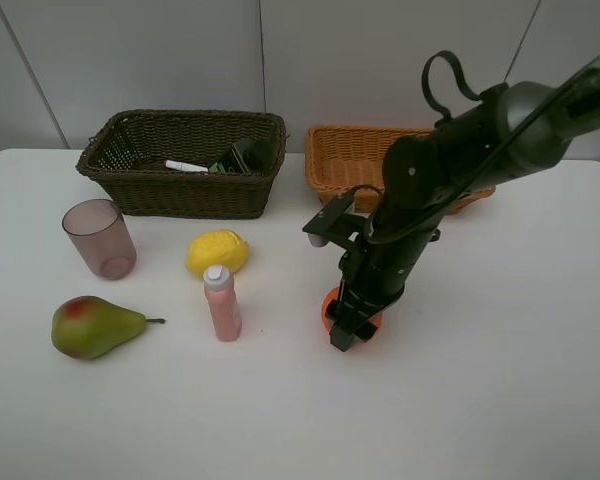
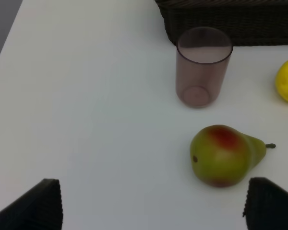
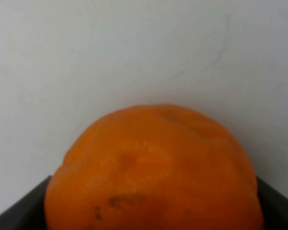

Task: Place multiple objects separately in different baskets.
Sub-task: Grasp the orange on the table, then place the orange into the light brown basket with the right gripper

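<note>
Claw (image 1: 346, 328) steeply down, tight on orange (image 3: 153, 172)

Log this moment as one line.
right gripper: shut on orange | left gripper: open, facing pear | loose: cup, lemon, pink bottle

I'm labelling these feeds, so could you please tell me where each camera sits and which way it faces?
Exterior high: mounted high, looking down across table; right arm, right tool show.
Left wrist: on left arm, facing cup, pear; open left tool shows.
Right wrist: on right arm, close on orange; fingers show.
Shared with high: cup, pear; orange.
</note>
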